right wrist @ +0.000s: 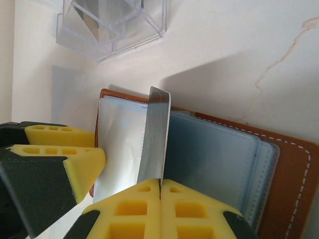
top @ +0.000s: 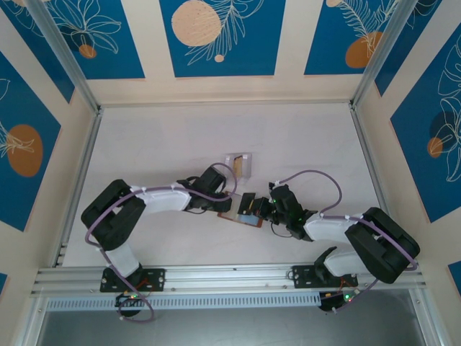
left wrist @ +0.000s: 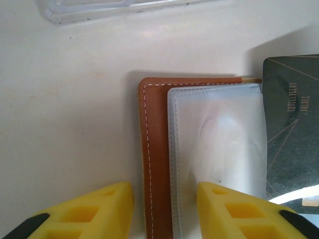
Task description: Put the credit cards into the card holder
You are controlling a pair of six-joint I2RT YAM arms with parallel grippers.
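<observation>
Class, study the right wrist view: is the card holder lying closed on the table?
No, the card holder lies open, its grey-blue pockets showing beneath the card pinched in the right gripper.

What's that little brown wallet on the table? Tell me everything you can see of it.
The card holder is reddish-brown leather with white stitching along its rim, lying open and flat on the white table. Inside are pale grey-blue plastic pockets. The left end effector straddles one edge, fingers apart; the right end effector, shut on a dark card, holds it on edge over the pockets. A clear plastic box sits nearby, apart.
</observation>
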